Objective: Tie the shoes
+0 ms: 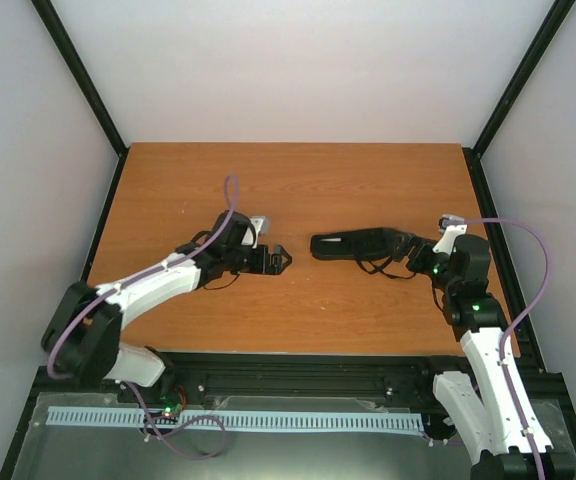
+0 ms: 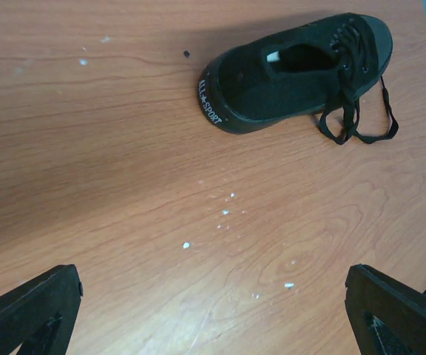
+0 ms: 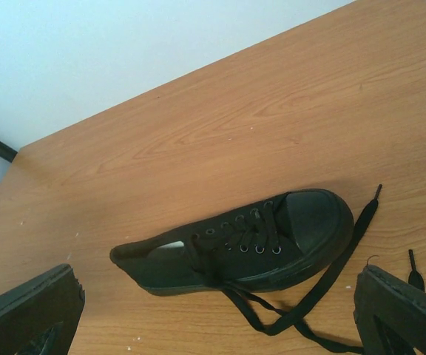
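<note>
Black shoe (image 1: 356, 245) lies mid-counter (image 1: 298, 180), heel toward the left arm, laces (image 3: 309, 303) loose on the wood. Left jaws spread wide, empty, near the heel. Right jaws equally wide, empty, near the toe end.

all-black shoe (image 3: 272, 248) with white heel lettering, black laces (image 3: 309, 296), orange-brown wood-grain table (image 1: 298, 180), white-specked

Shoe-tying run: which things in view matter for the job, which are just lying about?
Job: black shoe, its loose laces, left fingers and right fingers, both sets open.
Lying about: white specks and a small dark spot on the table.
</note>
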You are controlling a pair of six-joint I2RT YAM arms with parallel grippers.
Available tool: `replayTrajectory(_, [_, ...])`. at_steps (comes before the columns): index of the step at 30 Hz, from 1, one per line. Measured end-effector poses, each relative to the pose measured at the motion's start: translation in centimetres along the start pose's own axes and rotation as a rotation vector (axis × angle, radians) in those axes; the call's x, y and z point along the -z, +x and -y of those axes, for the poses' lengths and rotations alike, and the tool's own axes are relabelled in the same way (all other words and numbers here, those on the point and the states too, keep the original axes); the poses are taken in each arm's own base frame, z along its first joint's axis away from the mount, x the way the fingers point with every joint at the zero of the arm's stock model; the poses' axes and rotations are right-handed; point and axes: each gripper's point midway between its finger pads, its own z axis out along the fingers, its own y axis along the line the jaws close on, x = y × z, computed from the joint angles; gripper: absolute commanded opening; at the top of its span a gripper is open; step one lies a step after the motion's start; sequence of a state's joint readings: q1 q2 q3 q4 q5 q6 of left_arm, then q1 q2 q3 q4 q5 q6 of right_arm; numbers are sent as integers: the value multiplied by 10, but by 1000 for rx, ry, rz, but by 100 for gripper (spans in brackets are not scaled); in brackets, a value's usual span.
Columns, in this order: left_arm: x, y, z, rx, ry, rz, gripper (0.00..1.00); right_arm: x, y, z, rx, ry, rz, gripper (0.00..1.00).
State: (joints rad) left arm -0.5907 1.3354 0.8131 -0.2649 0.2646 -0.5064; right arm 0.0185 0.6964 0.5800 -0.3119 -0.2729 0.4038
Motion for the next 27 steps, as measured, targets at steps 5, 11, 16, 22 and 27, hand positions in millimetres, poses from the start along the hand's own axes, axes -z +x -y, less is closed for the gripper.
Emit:
replayTrajectory(5, [-45, 1, 10, 49, 61, -71, 98, 6, 0, -2, 7, -10, 11, 100])
replayTrajectory(11, [-77, -11, 39, 54, 155, -92, 93, 8, 3, -2, 4, -6, 2, 100])
replayTrajectory(16, [-82, -20, 47, 68, 181, -77, 85, 8, 5, -1, 4, -5, -2, 100])
replayTrajectory(22, [-101, -29, 50, 85, 189, -81, 76, 4, 10, 0, -4, -6, -25, 100])
replayTrajectory(27, [-119, -36, 47, 91, 172, -85, 70, 2, 18, 3, -16, -7, -44, 100])
